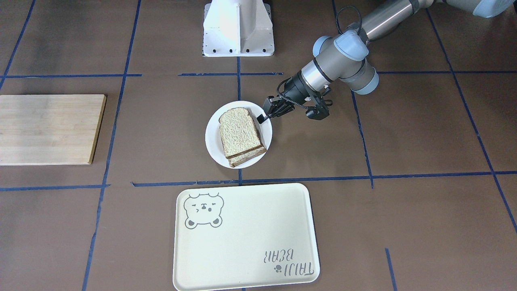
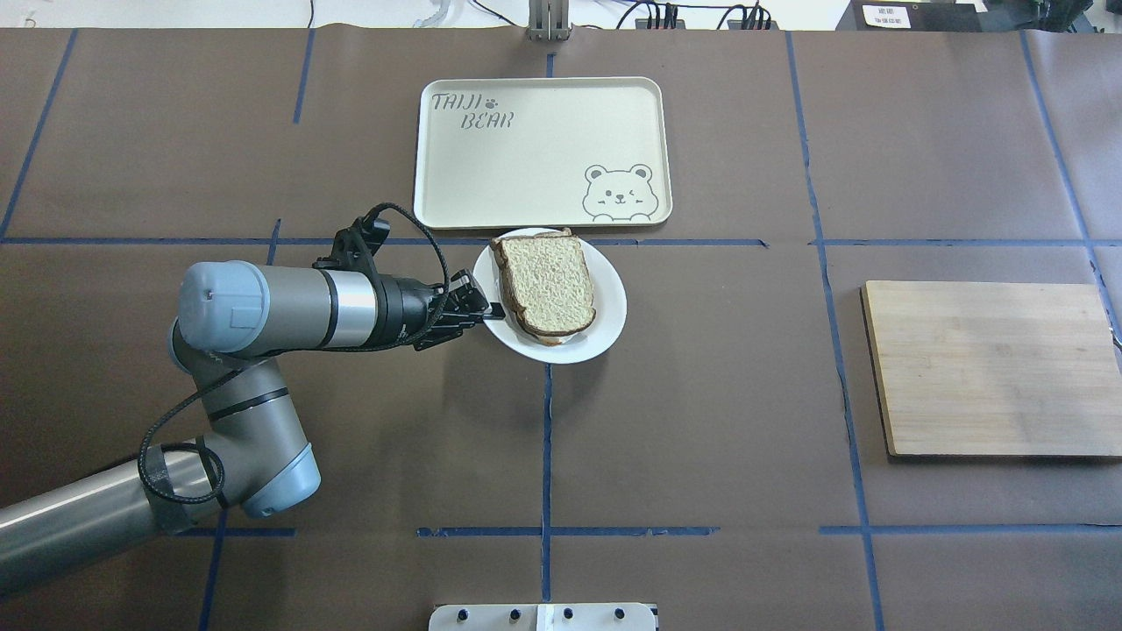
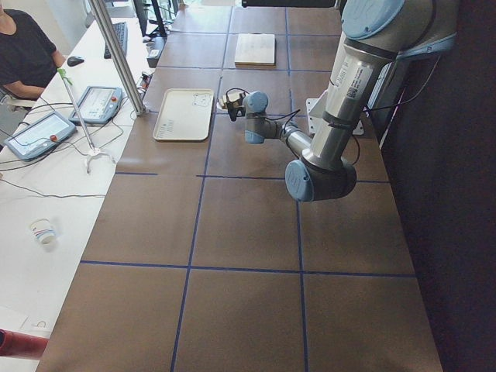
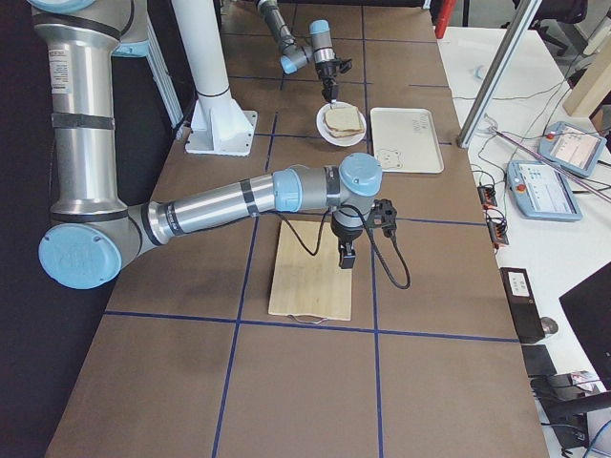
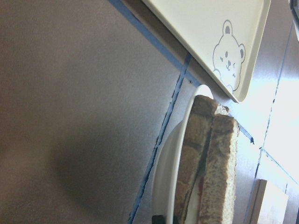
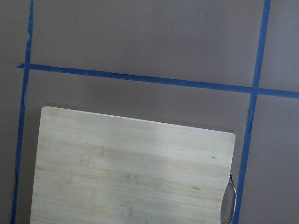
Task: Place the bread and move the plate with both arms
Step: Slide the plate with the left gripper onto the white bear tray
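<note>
Bread (image 2: 548, 279) lies as the top slice of a stack on the plate (image 2: 607, 326), mid-surface (image 2: 701, 421), just on the robot's side of the bear tray (image 2: 526, 166). Placing looks done, plate move not yet. Left end effector (image 2: 491, 309) reaches in at a slant from the plate's left and looks pinched on its rim, likely to carry it. Right end effector (image 4: 345, 256) points down over the bamboo cutting board (image 4: 305, 286); cannot tell whether its fingers are apart or together.

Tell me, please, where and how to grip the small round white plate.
On the white plate, I'd pinch the thin raised rim at the robot's-left edge, coming in low from that side: wholegrain bread slices cover the middle, and the left gripper sits there.
</note>
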Controlling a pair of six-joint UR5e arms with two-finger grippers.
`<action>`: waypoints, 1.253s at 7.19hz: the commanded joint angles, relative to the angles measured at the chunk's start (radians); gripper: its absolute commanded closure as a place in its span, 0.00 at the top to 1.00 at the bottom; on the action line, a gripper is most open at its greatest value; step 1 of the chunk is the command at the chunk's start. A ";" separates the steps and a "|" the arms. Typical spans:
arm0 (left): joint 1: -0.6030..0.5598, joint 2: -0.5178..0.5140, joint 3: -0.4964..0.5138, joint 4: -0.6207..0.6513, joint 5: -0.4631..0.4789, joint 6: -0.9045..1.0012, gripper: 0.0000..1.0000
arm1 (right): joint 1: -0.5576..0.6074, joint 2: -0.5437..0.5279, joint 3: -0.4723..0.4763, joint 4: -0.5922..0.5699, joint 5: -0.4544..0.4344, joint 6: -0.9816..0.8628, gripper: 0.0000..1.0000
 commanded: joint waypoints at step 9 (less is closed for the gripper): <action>-0.052 -0.369 0.596 -0.086 0.418 -0.297 0.00 | 0.006 0.015 0.003 0.001 -0.004 0.012 0.99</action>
